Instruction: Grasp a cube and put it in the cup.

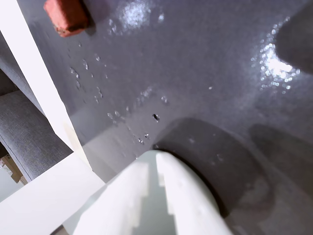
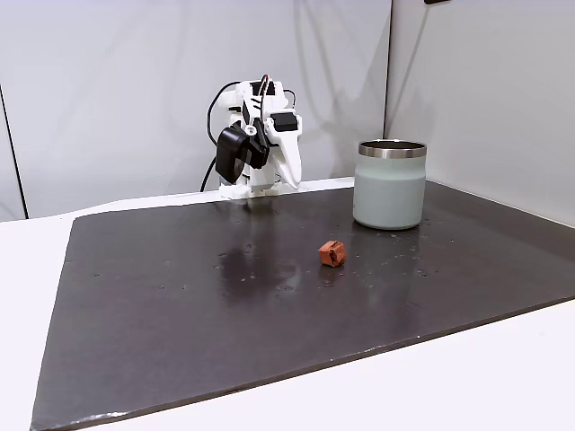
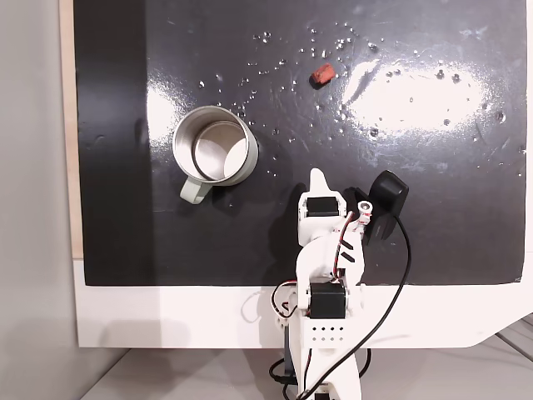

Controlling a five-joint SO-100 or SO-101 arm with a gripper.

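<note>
A small reddish-brown terracotta cube [image 2: 331,253] with uneven faces lies on a dark, glossy grey mat [image 2: 180,305] spread over a white table [image 2: 503,377]. In a fixed view from the front it sits near the mat's middle, at about seven o'clock from a squat pale grey-green tumbler with a shiny steel rim, the cup [image 2: 389,184], and well apart from it. The cup stands upright on the mat. In the fixed view from above, the cup [image 3: 214,150] shows a bare steel inside and a pale handle at its seven o'clock side, and the cube [image 3: 321,75] lies at roughly two o'clock from it.

The white arm [image 3: 325,250] is folded back at the mat's near edge in that view, its black camera housing [image 3: 385,204] at three o'clock of the wrist. The white two-finger gripper [image 1: 157,159] points down at the mat, hovering above it and holding nothing; its fingers [image 1: 186,196] rest closed together, tips nearly meeting with only a thin slit between them. In the wrist view the cube [image 1: 67,16] sits far off at eleven o'clock from the fingertips, well apart from them. Small water droplets [image 1: 98,90] speckle the mat between cube and gripper.
</note>
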